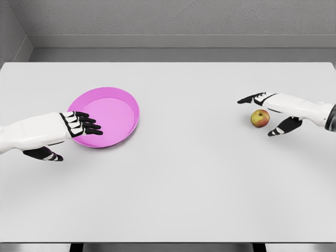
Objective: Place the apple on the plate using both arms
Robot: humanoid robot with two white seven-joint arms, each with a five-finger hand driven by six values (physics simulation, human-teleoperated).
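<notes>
A broad desk (173,178) with a smooth, matte, pale grey top fills the room in front of me, backed by a rough grey wall. On its left half lies a shallow round plate (113,107), bright pink and glossy-looking, with a low raised rim. Well apart from it, over on the right side, sits the small round apple (260,118), yellow-green blushed with red, resting on the bare desk.

The left hand (79,126) reaches in low from the left, white forearm level, its black-jointed fingers stretched out over the plate's near-left rim, thumb hanging below; it holds nothing. The right hand (273,110) comes in from the right edge and brackets the apple: fingers extended above and behind it, thumb spread below, the fruit sitting in the gap, ungripped as far as I can see.
</notes>
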